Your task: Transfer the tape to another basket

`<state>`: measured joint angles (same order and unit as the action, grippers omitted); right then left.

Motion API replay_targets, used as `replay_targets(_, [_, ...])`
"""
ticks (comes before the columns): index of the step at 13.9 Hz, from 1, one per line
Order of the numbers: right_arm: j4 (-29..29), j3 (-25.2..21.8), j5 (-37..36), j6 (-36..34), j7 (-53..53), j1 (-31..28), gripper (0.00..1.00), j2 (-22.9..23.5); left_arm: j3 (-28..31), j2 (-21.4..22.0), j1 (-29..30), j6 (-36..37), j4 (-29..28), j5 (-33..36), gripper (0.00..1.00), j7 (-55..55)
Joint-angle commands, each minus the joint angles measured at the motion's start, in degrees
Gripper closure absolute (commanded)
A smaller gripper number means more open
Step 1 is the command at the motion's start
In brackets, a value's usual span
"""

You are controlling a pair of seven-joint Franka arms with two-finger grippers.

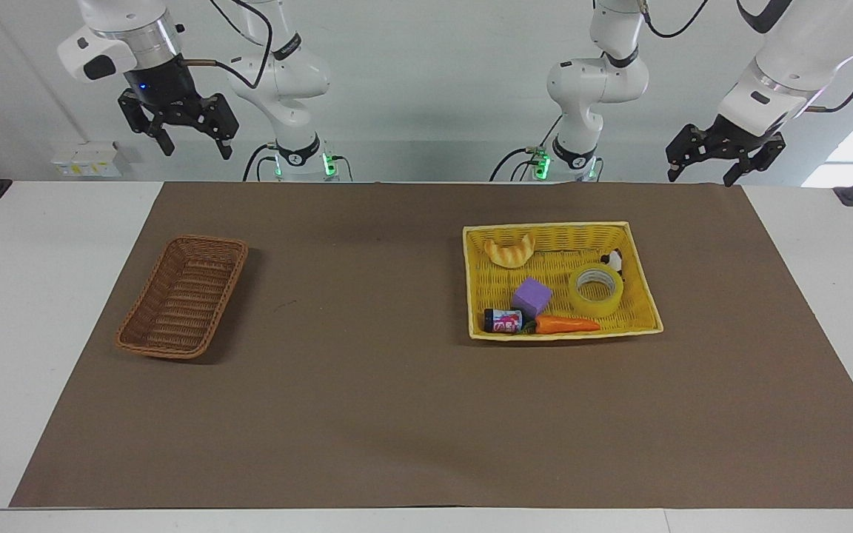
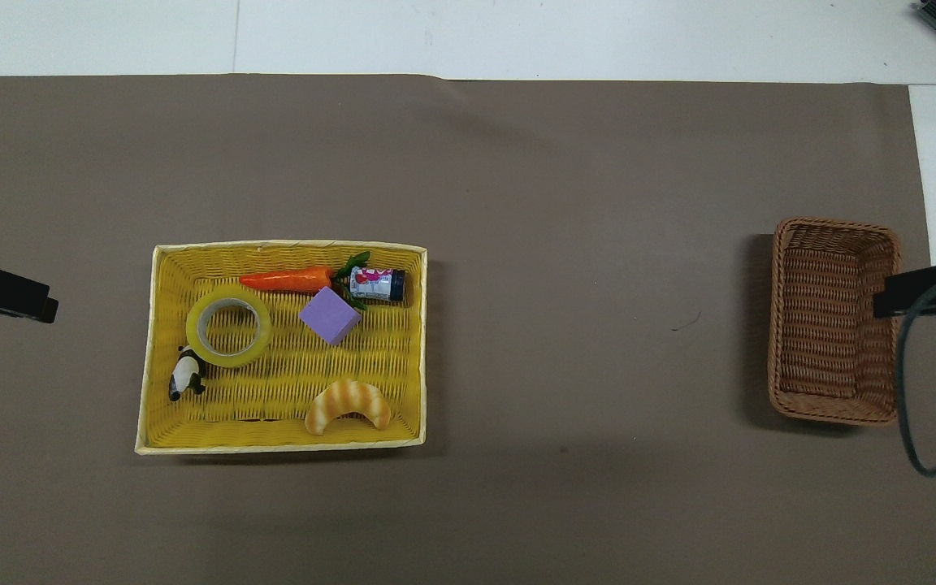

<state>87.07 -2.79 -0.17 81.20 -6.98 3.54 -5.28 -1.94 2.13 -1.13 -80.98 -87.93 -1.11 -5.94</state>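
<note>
Scanning facing view from my console: right gripper point(image 1: 189, 137) hung raised, fingers spread, empty, arm waiting. Brown wicker basket point(image 1: 184, 296) sat at right arm's end of mat point(image 1: 367, 414). Yellow basket point(image 1: 641, 289) sat toward left arm's end; tape point(image 1: 596, 289) lay flat inside, beside purple cube point(image 1: 532, 296). Left gripper point(image 1: 726, 159) hung raised, fingers spread, empty.

Room around the tape

A panda figure point(image 2: 186, 376) is touching the tape point(image 2: 228, 328), a purple cube point(image 2: 330, 316) is sitting near; open mat point(image 2: 582, 325) is stretching toward the brown basket point(image 2: 834, 321).
</note>
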Motion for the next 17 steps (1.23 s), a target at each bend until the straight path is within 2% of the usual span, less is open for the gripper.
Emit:
replay_targets(1, [1.3,0.2,0.2,0.4,-0.5,-0.5,0.0,-1.1,0.8,-0.7,-1.6,-0.5,1.2,0.3,0.0,-1.0])
replay_targets(17, [1.3,0.2,0.2,0.4,-0.5,-0.5,0.0,-1.1,0.7,1.1,-0.9,-0.4,0.8,0.3,0.0,0.0])
